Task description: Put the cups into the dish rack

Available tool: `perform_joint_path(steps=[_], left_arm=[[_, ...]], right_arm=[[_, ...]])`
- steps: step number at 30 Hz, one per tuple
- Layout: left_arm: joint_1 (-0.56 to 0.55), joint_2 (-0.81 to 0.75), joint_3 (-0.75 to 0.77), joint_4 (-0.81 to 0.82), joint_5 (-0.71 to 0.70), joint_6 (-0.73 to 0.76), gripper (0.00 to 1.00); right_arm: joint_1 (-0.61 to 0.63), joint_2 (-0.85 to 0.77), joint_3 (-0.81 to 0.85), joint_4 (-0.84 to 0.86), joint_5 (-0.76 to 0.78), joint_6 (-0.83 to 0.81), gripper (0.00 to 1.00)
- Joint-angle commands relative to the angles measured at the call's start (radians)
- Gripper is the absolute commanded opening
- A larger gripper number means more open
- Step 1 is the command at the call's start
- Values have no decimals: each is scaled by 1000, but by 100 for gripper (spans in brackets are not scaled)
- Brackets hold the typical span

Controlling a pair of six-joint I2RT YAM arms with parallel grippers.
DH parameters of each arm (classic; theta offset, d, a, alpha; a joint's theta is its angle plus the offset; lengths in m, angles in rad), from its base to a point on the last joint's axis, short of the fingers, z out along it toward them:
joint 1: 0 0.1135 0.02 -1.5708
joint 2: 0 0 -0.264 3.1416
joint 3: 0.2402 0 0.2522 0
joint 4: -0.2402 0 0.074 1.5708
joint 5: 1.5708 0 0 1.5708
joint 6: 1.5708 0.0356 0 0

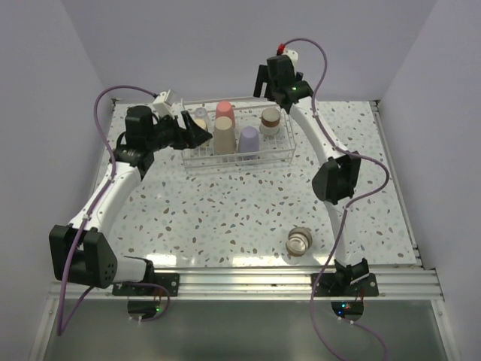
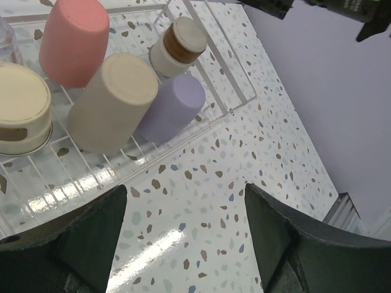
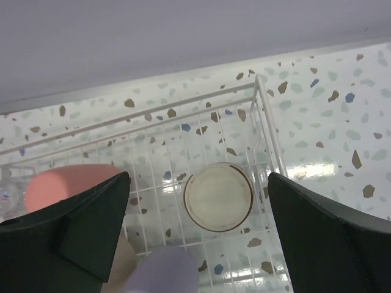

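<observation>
Steel cup (image 1: pixel 300 242) on table (image 1: pixel 225 214), well apart from rack (image 1: pixel 225 159).

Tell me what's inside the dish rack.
Five upturned cups: coral cup, beige cup, lavender cup, tan-based cup, second tan-based cup. Something clear at the left end is mostly cut off.

I see speckled terrazzo desk (image 1: pixel 225 210), pale lavender walls (image 1: pixel 225 45) on three sides, ribbed metal rail (image 1: pixel 248 282) along near edge.

Left arm (image 1: pixel 109 195) & right arm (image 1: pixel 316 135): white links, blk joints, thin purple cables (image 1: pixel 113 89) looping alongside.
</observation>
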Motion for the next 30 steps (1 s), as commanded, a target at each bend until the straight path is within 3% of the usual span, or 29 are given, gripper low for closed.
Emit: perform_joint_path(steps=[1, 5, 10, 17, 23, 30], left_arm=[[1, -2, 59, 15, 21, 45, 80], [-37, -4, 101, -29, -28, 95, 81], [-214, 62, 244, -235, -186, 243, 82], [-370, 105, 243, -324, -231, 281, 81], [-577, 179, 226, -433, -284, 326, 79], [-698, 235, 163, -379, -278, 250, 78]], right_arm=[[0, -183, -30, 98, 35, -18, 98], [0, -301, -153, 99, 60, -26, 98], [0, -517, -381, 141, 87, -36, 98], [-52, -797, -650, 144, 84, -12, 98], [-80, -1089, -970, 129, 104, -10, 98], [-95, -1333, -1190, -43, 115, 16, 98]])
